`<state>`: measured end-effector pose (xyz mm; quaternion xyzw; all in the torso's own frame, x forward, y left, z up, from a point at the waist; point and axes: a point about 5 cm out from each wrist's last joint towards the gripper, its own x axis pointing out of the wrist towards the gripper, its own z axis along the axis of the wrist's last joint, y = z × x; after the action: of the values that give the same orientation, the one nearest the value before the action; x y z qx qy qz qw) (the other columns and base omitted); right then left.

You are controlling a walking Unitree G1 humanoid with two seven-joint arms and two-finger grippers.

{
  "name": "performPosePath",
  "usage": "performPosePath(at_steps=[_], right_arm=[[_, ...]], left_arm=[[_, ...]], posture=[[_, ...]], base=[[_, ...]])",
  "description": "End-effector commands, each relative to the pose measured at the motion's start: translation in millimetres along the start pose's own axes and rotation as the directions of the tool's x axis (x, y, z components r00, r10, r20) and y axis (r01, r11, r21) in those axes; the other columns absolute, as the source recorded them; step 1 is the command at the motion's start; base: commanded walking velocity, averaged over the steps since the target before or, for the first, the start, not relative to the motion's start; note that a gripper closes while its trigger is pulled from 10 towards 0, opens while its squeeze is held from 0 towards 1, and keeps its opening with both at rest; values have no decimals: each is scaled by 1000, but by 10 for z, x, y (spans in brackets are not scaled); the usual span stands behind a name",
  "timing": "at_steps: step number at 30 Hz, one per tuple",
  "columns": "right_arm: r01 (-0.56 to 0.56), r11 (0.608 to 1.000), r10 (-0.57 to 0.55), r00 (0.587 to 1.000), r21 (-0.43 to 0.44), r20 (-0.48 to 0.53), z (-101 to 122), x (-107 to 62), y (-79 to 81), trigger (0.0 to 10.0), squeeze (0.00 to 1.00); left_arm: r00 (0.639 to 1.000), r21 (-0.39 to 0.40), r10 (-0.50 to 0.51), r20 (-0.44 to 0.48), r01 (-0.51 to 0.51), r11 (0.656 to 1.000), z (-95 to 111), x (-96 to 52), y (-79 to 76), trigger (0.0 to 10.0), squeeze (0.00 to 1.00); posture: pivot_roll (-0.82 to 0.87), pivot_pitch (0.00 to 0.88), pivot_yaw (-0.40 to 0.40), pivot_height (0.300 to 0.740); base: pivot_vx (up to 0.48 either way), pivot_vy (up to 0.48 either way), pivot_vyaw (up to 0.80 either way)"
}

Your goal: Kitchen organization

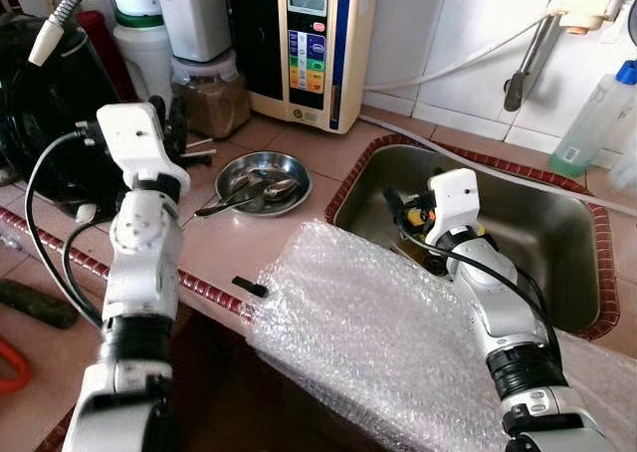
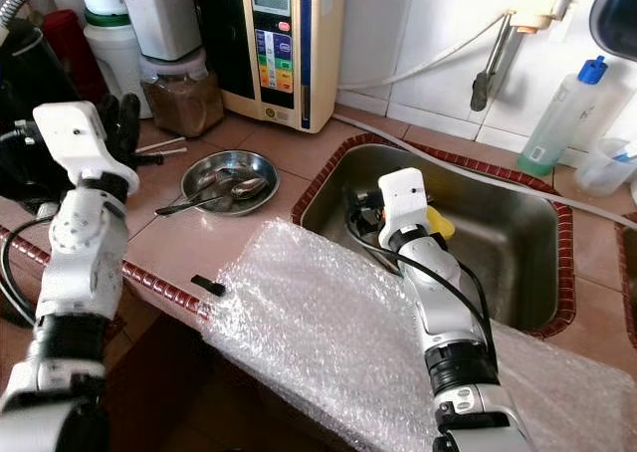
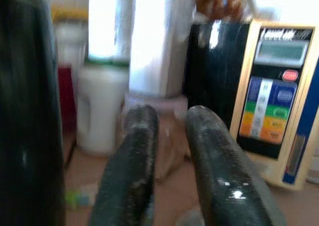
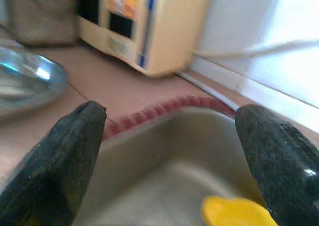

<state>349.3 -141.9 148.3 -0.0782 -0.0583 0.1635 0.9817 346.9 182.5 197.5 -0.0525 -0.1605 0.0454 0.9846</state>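
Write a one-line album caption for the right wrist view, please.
Open right gripper hovering over the steel sink, a yellow object below.
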Motion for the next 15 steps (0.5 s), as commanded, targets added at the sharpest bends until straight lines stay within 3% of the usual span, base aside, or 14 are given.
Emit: performPosePath(at_steps=[1, 9, 15], right_arm=[[-70, 997, 69, 996, 14, 58, 120, 8, 88, 10000, 0], [-116, 993, 113, 987, 23, 116, 237, -6, 166, 10000, 0], [-120, 992, 115, 984, 32, 136, 292, -8, 184, 10000, 0]], left_arm=[[1000, -4, 27, -14, -27, 1000, -3, -36, 18, 10000, 1000], [995, -8, 86, -59, -87, 996, -53, -104, 15, 10000, 1000], [970, -31, 185, -156, -192, 981, -188, -182, 57, 10000, 1000]], posture=[[100, 0, 12, 740], [97, 0, 13, 740], [95, 0, 17, 740]], base=[[0, 0, 0], [0, 0, 0], [0, 0, 0]])
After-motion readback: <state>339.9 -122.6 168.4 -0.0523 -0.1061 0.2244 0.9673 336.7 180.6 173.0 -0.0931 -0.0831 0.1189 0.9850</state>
